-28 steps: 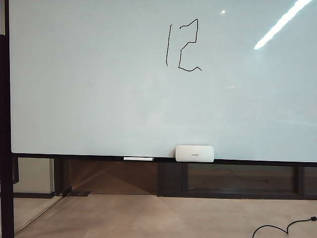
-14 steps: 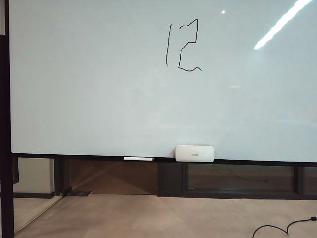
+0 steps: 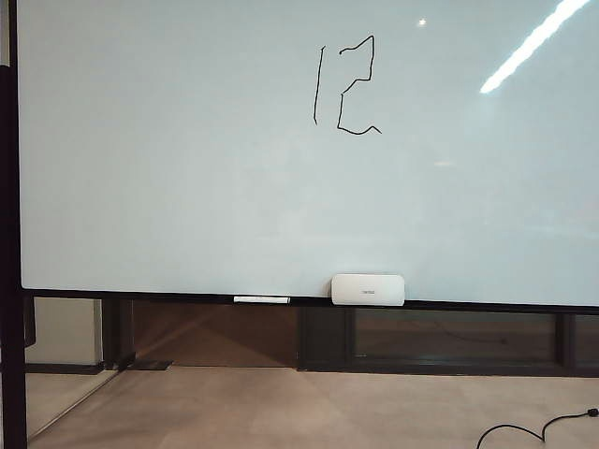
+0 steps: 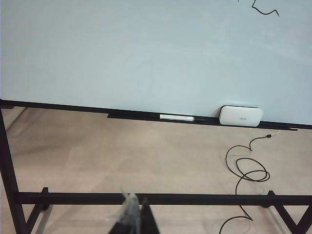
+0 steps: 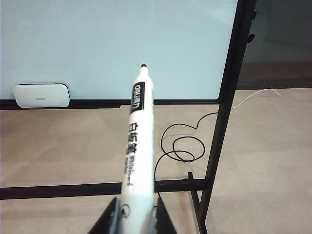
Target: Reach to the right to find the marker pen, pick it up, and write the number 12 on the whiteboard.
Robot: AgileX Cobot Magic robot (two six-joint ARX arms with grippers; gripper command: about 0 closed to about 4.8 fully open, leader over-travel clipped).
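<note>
The marker pen point(image 5: 137, 146) is a slim white barrel with black printed lettering and a small dark tip, seen only in the right wrist view, where it rises from the lower centre of the frame toward the whiteboard point(image 5: 117, 44). The right gripper point(image 5: 132, 219) is closed partway around the pen's lower barrel, a dark finger on each side. The left gripper point(image 4: 132, 222) appears at the bottom edge of the left wrist view; its fingers lie pressed together, with nothing gripped between them.

The number 12 point(image 3: 346, 86), two thin black figures, stands at upper centre of the exterior view; the left wrist view catches only the tail of its last stroke point(image 4: 265, 10).

On the board's bottom rail lie one white rounded box point(image 3: 368, 289) and one long thin white bar point(image 3: 261, 299), just apart. One dark cable point(image 4: 246, 170) coils on the floor. The exterior view shows neither gripper nor pen.
</note>
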